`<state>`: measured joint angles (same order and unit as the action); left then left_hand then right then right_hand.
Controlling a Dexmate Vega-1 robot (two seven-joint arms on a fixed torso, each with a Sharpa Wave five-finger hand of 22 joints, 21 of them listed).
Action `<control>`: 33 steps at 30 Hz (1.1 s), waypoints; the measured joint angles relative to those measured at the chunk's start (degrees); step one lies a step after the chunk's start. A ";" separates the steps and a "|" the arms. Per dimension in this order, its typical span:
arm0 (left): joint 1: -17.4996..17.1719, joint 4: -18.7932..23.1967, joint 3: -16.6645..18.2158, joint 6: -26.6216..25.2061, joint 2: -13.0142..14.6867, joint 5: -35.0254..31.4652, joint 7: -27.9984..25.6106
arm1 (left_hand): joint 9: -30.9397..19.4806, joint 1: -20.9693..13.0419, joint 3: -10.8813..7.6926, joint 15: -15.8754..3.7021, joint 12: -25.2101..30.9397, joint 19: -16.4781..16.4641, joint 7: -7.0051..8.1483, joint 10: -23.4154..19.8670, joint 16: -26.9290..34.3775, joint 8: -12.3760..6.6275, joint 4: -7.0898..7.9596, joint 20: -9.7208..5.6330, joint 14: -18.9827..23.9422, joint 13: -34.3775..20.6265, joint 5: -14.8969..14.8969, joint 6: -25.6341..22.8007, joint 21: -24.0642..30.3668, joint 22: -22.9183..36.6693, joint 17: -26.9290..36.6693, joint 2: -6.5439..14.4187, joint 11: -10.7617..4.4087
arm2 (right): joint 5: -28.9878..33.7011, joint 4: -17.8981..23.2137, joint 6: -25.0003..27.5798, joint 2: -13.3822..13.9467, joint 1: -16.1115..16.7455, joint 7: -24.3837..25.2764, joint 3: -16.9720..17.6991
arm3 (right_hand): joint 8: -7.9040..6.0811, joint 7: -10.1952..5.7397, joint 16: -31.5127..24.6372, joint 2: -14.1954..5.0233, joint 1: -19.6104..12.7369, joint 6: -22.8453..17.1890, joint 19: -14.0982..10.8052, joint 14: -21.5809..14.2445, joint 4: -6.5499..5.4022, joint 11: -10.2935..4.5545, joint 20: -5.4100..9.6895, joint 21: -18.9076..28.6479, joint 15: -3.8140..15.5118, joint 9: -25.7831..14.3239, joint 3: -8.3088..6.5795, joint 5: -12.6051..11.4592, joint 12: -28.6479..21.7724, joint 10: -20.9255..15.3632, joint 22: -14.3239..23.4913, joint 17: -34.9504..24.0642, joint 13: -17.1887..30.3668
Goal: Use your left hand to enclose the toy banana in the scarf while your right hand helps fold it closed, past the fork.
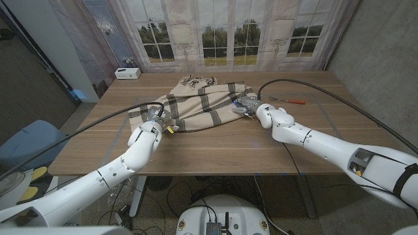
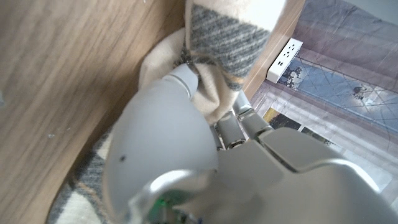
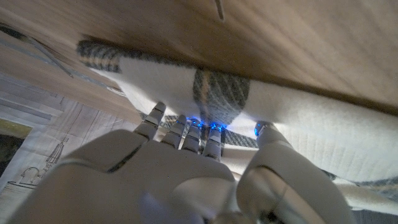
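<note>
The left hand (image 1: 155, 121) held the near left end of the scarf (image 1: 202, 104), with cloth bunched in its fingers. The scarf lay long across the table, running left to right. A bit of yellow, maybe the toy banana (image 1: 172, 129), peeked out just beside that hand. The right hand (image 1: 250, 108) pinched the scarf's right edge. An orange-handled tool (image 1: 292, 100) lay past it.

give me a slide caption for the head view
Both hands, left hand and right hand, grip opposite ends of the plaid scarf.

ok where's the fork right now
In the head view the fork lies on the table on the robot's right side, just beyond the right hand and to the right of the scarf.
</note>
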<state>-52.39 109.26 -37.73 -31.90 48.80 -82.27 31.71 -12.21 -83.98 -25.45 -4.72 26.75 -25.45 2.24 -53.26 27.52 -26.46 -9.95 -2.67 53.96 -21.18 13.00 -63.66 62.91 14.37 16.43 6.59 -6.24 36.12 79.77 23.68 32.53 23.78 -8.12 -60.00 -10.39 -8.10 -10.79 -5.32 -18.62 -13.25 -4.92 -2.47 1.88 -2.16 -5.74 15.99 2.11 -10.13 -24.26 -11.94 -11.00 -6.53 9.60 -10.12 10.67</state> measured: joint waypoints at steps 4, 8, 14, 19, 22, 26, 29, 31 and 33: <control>0.44 0.89 0.02 2.60 2.63 0.00 -2.57 | 0.08 -0.36 0.14 0.00 0.05 0.44 0.13 -0.10 0.00 0.17 0.00 0.01 -0.01 -0.58 -0.01 -0.12 0.96 0.16 0.00 0.36 -0.10 | 0.78 -0.75 -0.58 -0.25 -0.44 -0.97 -0.78 | 0.02 0.00 0.00 -0.05 -0.51 0.61 0.00 0.08 0.77 -0.31 0.00 -0.32 0.03 -0.05 -0.24 0.14 0.20 0.31 0.00 0.00 0.00; 1.31 2.20 0.36 6.52 5.85 -0.80 -5.13 | -0.01 -0.37 0.37 0.00 0.05 0.62 0.22 -0.10 0.00 0.17 0.22 0.00 -0.01 -1.11 -0.01 -0.21 1.72 0.16 0.00 0.36 -0.52 | 1.33 -1.58 -1.35 -0.47 -0.71 -1.67 -1.37 | 0.02 0.00 0.00 -0.12 -1.18 0.61 0.00 0.36 1.17 -0.09 0.00 -0.54 -0.26 -0.18 -0.31 0.15 0.20 0.52 0.00 0.00 0.00; 2.59 3.58 0.69 13.81 9.01 -2.93 -7.37 | -0.21 -0.37 0.84 -0.22 0.05 1.23 0.45 0.09 0.00 0.17 0.23 0.01 -0.23 -1.95 -0.01 0.00 3.00 0.12 0.00 0.37 -1.54 | 1.73 -2.63 -2.10 -0.66 -0.83 -1.91 -1.71 | 0.06 0.30 -0.01 -0.02 -1.58 0.91 0.01 0.36 1.72 -0.17 0.00 -0.76 -0.26 -0.20 -0.41 0.15 0.20 0.86 0.00 -0.01 0.00; 5.28 5.31 1.40 20.34 12.72 -4.98 -8.83 | -0.21 -0.37 0.84 -0.22 0.05 1.64 0.45 0.39 0.00 0.17 0.23 0.21 -0.23 -2.59 -0.01 0.00 3.65 -0.01 0.00 0.37 -1.87 | 1.93 -3.28 -3.17 -0.71 -0.70 -1.76 -1.61 | 0.20 0.31 -0.01 0.19 -1.79 0.92 0.01 0.35 2.18 -0.19 0.00 -0.76 -0.26 -0.39 -0.42 0.16 0.20 1.03 0.00 -0.01 0.00; 7.37 6.02 1.73 24.28 14.40 -6.07 -9.90 | -0.46 -0.37 0.84 -0.22 0.05 1.64 0.45 0.40 0.00 -0.06 0.23 0.21 -0.23 -2.88 -0.02 0.01 4.08 -0.27 0.00 0.36 -1.87 | 1.94 -3.49 -3.88 -0.66 -0.49 -1.30 -1.46 | 0.13 0.31 -0.01 0.11 -2.02 0.93 0.01 0.35 2.24 -0.19 0.00 -0.76 -0.26 -0.40 -0.35 0.61 0.20 1.03 0.00 -0.01 0.12; 9.18 6.27 1.79 29.70 15.49 -7.89 -12.27 | -0.74 -0.36 1.01 -0.22 0.04 1.94 0.45 0.60 0.00 -0.06 0.39 -0.11 -0.23 -3.11 -0.03 0.01 4.48 -0.28 0.00 0.36 -2.27 | 1.91 -3.55 -4.36 -0.40 -0.11 -0.88 -1.25 | -0.01 0.40 -0.01 0.19 -2.24 1.03 0.01 0.35 2.56 -0.19 0.00 -1.20 -0.26 -0.41 -0.34 0.65 0.20 1.03 0.00 -0.01 0.14; 12.48 6.30 1.80 34.74 16.79 -9.87 -15.25 | -0.75 -0.36 1.08 -0.31 0.04 1.94 0.75 0.50 0.00 -0.06 0.46 -0.10 -0.32 -3.42 -0.04 -0.30 4.79 -0.54 0.00 0.36 -2.37 | 1.85 -3.53 -5.06 -0.02 0.32 -0.37 -1.05 | -0.01 0.11 -0.01 0.20 -2.24 1.33 0.01 0.59 2.57 -0.19 0.00 -1.21 -0.45 -0.41 -0.34 0.69 0.20 1.03 -0.01 -0.01 0.14; 14.15 6.07 1.73 37.05 17.17 -10.98 -16.98 | -0.75 -0.36 1.08 -0.31 0.04 2.16 1.00 0.50 0.00 -0.06 0.46 0.12 -0.32 -3.54 -0.05 -0.05 4.92 -0.54 0.00 0.36 -2.37 | 1.85 -3.52 -5.38 0.12 0.50 -0.21 -0.98 | -0.01 0.16 -0.01 0.26 -2.30 1.48 0.01 0.88 2.67 -0.19 0.00 -1.21 -0.16 -0.41 -0.24 0.70 0.20 1.03 -0.01 -0.01 0.13; 16.43 5.59 1.34 40.43 17.48 -12.63 -19.68 | -0.75 -0.36 1.08 -0.31 0.03 2.25 1.06 0.50 0.00 -0.06 0.46 0.21 -0.32 -3.71 -0.05 0.02 4.93 -0.74 0.00 0.36 -2.37 | 1.85 -3.46 -5.63 0.38 0.74 -0.05 -0.88 | 0.00 0.11 -0.01 0.27 -2.30 1.54 0.01 0.88 2.68 -0.19 0.00 -1.21 -0.16 -0.41 -0.23 0.82 0.20 1.03 -0.01 -0.01 0.13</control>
<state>-35.97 114.84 -36.38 8.53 66.28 -94.90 12.03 -12.96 -84.34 -24.37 -5.03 26.79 -23.19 3.30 -52.76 27.52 -26.52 -9.48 -2.46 53.64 -24.89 12.95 -63.65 67.84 13.63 16.42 6.95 -8.61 37.97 76.30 18.05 32.91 24.51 -8.17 -60.88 -10.39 -7.98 -10.80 -5.06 -20.92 -11.71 -4.91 -1.59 4.56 -2.36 -5.74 14.78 1.95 -10.53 -24.49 -11.13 -10.80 -5.50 9.59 -10.13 10.80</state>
